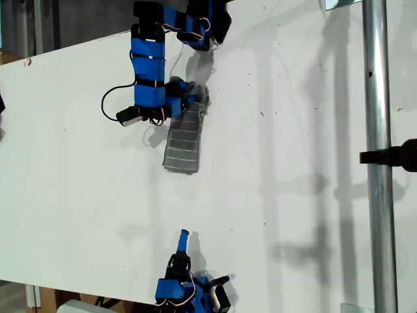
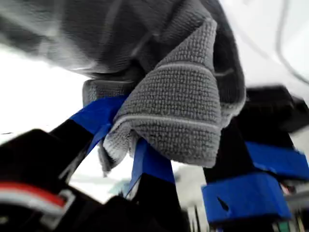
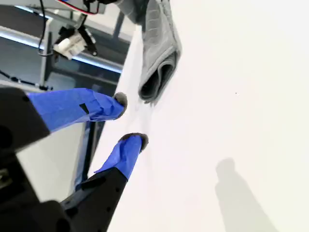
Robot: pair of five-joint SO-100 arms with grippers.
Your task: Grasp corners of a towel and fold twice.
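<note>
While the cloth hangs bunched from one arm, the notes run so:

Step in hand: judging by the narrow folded strip, the towel (image 1: 183, 140) seems well into its folding. One end is raised off the counter (image 1: 293, 195), the other trails down onto it.

Towel's place: toward the top of the exterior view, just left of its middle, lying from the upper arm down toward the centre of the counter. The second wrist view shows the free end doubled over on itself.

First end effector (image 2: 145, 140): nearly closed, the blue-taped fingers (image 2: 99, 116) pinching a bunched wad of the towel. Which of the corners it has I cannot tell; the fabric is crumpled over the jaws.

Second end effector (image 3: 128, 121): parted by a modest gap, nothing between the tips, well apart from the towel. In the exterior view it sits at the bottom edge, pointing up toward the cloth.

Next move, as I judge it: lay the held end flat over the resting part, or bring my second end effector to the free end; the soft cloth may sag or unroll.
</note>
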